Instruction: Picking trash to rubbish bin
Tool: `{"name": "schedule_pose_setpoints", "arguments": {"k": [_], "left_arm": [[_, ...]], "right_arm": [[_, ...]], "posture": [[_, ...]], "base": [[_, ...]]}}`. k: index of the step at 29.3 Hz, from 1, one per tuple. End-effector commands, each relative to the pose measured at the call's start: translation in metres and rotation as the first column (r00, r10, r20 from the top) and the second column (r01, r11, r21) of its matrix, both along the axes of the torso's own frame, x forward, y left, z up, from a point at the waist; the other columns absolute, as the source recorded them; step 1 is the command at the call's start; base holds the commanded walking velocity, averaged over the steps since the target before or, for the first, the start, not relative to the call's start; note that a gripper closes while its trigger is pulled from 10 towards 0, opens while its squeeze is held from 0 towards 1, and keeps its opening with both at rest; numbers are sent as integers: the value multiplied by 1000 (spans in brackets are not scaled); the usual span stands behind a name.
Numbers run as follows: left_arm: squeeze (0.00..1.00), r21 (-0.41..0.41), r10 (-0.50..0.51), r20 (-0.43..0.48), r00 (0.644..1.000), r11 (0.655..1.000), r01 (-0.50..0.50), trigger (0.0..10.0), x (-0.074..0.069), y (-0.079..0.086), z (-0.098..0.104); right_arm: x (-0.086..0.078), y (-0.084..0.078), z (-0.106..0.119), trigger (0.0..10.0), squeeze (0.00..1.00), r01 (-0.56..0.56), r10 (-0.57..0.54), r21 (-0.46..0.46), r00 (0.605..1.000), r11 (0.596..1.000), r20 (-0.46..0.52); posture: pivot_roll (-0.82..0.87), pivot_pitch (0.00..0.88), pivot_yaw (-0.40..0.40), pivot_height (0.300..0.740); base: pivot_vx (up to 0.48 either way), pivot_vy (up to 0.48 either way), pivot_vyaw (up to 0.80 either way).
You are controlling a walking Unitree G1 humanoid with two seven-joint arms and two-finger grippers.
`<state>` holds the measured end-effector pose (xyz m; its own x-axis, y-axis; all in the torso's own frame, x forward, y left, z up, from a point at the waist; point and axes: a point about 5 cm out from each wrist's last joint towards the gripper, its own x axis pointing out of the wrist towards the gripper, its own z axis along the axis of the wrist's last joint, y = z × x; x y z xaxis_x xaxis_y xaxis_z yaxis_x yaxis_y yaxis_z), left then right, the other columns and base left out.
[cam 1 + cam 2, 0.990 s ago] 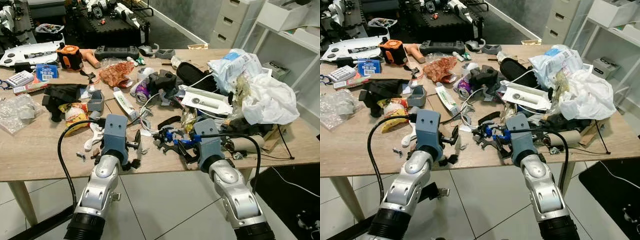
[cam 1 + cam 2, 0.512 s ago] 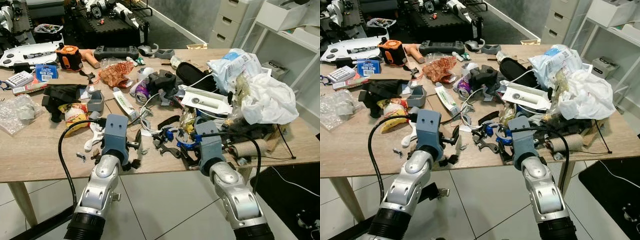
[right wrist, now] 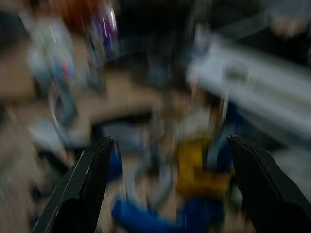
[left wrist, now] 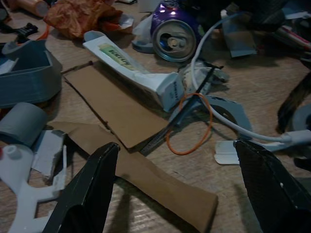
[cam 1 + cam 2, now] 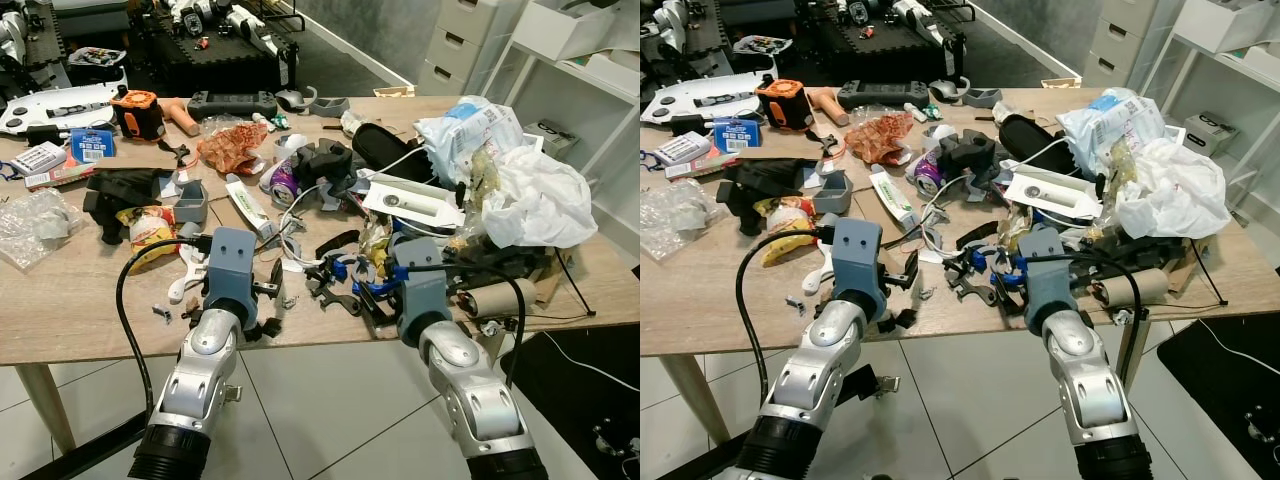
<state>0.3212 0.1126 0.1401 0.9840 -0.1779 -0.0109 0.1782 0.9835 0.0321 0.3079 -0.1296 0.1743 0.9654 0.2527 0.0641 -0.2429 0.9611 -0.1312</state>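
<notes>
The wooden table (image 5: 90, 305) is littered with trash and tools. My left gripper (image 4: 180, 194) hovers open just above the near edge, over a brown cardboard strip (image 4: 146, 170). Beyond it lie a toothpaste tube (image 4: 131, 68), an orange rubber band (image 4: 189, 126) and a purple can (image 4: 172, 36). To the right, my right gripper (image 5: 370, 290) is open and low over a heap of blue and black parts (image 5: 345, 272); the right wrist view is blurred, with a yellow scrap (image 3: 199, 165) between the fingers (image 3: 82, 184). A cardboard roll (image 5: 497, 298) lies to its right.
A crumpled orange wrapper (image 5: 232, 147), a yellow snack packet (image 5: 150, 232) and white plastic bags (image 5: 535, 200) lie on the table. An orange tape measure (image 5: 138, 110) and a game controller (image 5: 235, 102) sit at the back. White drawers (image 5: 470, 40) and shelves (image 5: 590, 70) stand beyond, tiled floor below.
My right arm has shifted a little to the right over the heap, and the cardboard roll has moved slightly right. The left arm has stayed in place.
</notes>
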Motion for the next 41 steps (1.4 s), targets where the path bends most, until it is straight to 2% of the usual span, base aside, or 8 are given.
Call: {"name": "schedule_pose_setpoints", "arguments": {"k": [1,3,6,9,13,17,30,41], "left_arm": [[0,8,8,2,1000,1000,-8,10000,0,3,-1],[0,18,-4,2,1000,1000,4,10000,0,6,0],[0,23,-10,0,1000,1000,10,10000,0,7,0],[0,129,-147,48,988,982,140,10000,-4,5,6],[0,208,-289,89,953,941,265,10000,-9,0,14],[0,275,-481,88,872,854,442,10000,-21,-4,19],[0,283,-559,50,828,803,525,10000,-28,-10,17],[0,297,-609,14,793,760,578,10000,-31,-16,12]], "right_arm": [[-2,-4,11,10000,0,5,-6,22,999,1000,52],[-9,-8,18,10000,0,-45,45,-147,999,988,0],[-11,-8,19,10000,0,-60,58,-179,998,982,-16],[-18,-19,24,10000,0,-94,69,-308,994,947,-90],[-22,-24,25,10000,0,-98,59,-308,989,946,-135],[-30,-24,22,10000,0,-134,67,-261,965,956,-252],[-37,-33,11,10000,0,-141,18,-269,911,953,-411],[-39,-48,-15,10000,0,-113,-56,-259,823,959,-566]], "posture": [[-36,141,11,740],[-47,153,10,740],[-47,153,10,740],[-55,157,8,740],[-53,164,6,740],[-50,161,7,740],[-51,168,7,740],[-49,170,12,740]], "base": [[0,0,0],[0,0,0],[0,0,0],[0,0,0],[0,0,0],[0,0,0],[0,0,0],[0,0,0]]}}
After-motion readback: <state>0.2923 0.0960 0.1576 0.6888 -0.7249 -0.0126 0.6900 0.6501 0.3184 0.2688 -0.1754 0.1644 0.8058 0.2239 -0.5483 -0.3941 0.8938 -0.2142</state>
